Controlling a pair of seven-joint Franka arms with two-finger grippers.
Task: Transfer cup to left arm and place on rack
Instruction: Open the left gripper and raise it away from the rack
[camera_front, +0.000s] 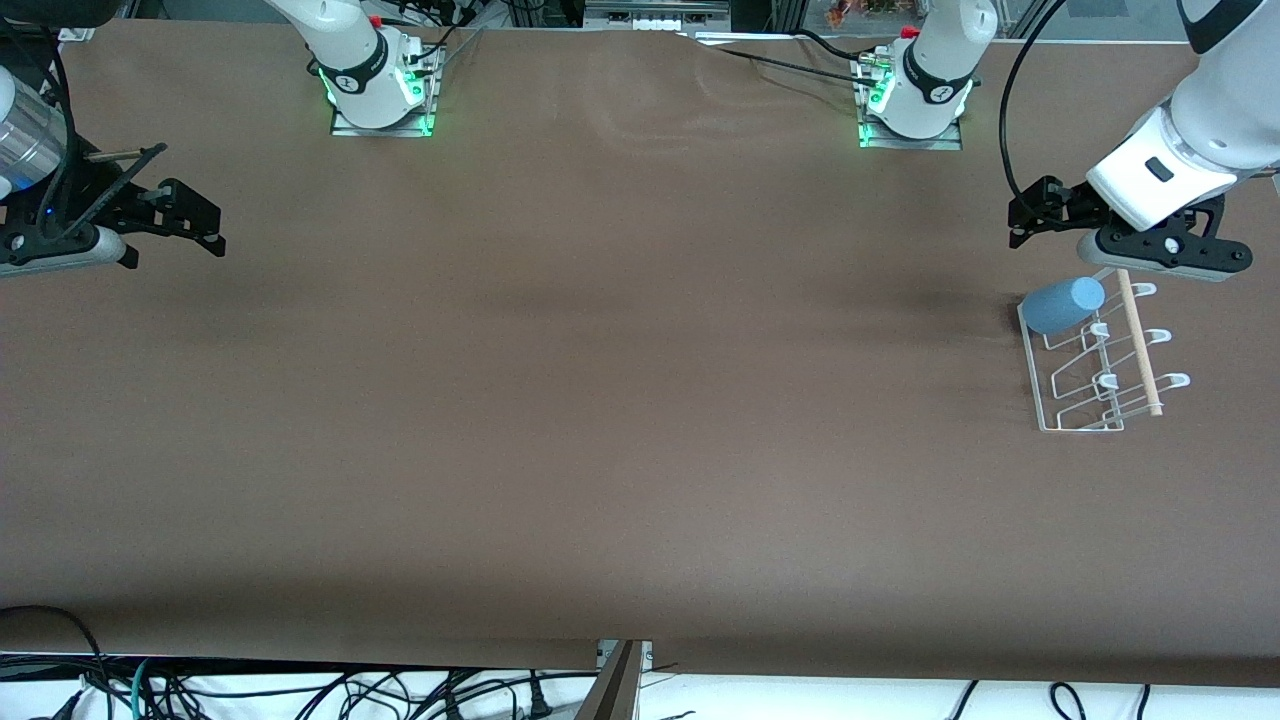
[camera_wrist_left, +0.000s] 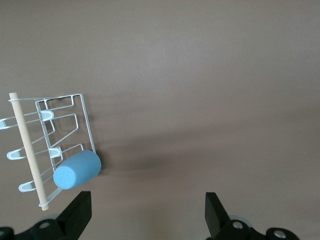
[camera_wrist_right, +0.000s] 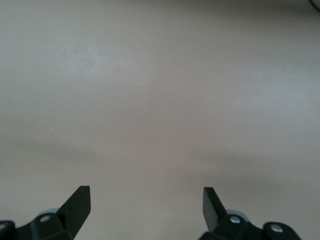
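The light-blue cup (camera_front: 1062, 305) lies tilted on the end of the white wire rack (camera_front: 1080, 428) that is farther from the front camera, at the left arm's end of the table. A wooden dowel (camera_front: 1140, 345) runs along one side of the rack. My left gripper (camera_front: 1030, 212) is open and empty, up over the bare table just past that end of the rack, apart from the cup. In the left wrist view the cup (camera_wrist_left: 76, 170) and rack (camera_wrist_left: 85, 120) show beside the open gripper (camera_wrist_left: 148, 210). My right gripper (camera_front: 195, 215) waits open and empty at the right arm's end, and its wrist view (camera_wrist_right: 146, 205) shows only bare table.
The brown table (camera_front: 620, 400) spreads between the two arms. The arm bases (camera_front: 375, 95) (camera_front: 915, 105) stand along the edge farthest from the front camera. Cables (camera_front: 300, 690) hang below the table's near edge.
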